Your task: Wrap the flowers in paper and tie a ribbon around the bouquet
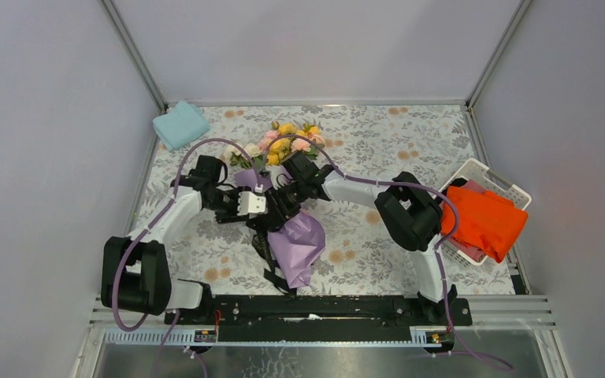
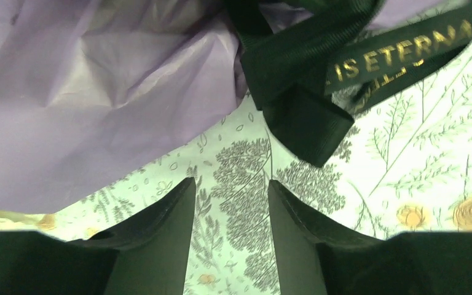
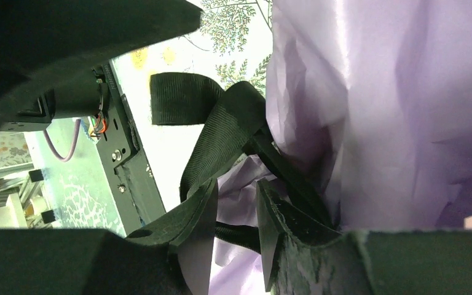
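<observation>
Both arms crowd over the bouquet (image 1: pixel 295 236) at mid-table, blocking approach from above there. The ribbon (image 2: pixel 301 80) hangs just ahead of the left gripper (image 2: pixel 230 203), bare tablecloth (image 2: pixel 246 172) between its jaws. A basket (image 1: pixel 495 183) fills the right edge.

light blue folded cloth (image 1: pixel 180 124), orange cloth (image 1: pixel 482 220) in white basket (image 1: pixel 504 184), floral tablecloth (image 1: pixel 378 142)

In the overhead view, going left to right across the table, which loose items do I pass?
Light blue folded cloth → flowers → orange cloth, draped over a white basket. The purple paper overlaps the flowers' span, so it is left out.
</observation>
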`<state>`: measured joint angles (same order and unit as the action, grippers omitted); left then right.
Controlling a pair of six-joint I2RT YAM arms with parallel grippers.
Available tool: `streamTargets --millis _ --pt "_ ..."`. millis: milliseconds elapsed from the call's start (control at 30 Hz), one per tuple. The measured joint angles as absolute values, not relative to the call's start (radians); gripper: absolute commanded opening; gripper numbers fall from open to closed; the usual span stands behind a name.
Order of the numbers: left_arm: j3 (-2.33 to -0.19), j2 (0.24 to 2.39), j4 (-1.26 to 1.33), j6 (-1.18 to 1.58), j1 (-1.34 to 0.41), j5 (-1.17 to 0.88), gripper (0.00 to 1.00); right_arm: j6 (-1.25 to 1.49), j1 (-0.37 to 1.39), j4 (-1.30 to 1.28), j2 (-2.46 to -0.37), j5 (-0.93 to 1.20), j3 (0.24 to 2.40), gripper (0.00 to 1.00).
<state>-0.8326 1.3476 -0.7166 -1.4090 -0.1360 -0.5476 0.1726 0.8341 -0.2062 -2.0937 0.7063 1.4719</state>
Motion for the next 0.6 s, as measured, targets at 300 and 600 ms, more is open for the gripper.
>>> streamTargets --millis 300,600 --pt "-0.941 1.211 -1.023 -1.729 -0.124 -0.635 0.37 0.173 0.820 -0.203 -2.094 0.727 1.472 0.36" --pt "-0.665 1.069 -0.993 -1.804 -0.469 -0.690 0.55 0.177 0.817 -0.197 -2.094 0.726 1.472 0.36"
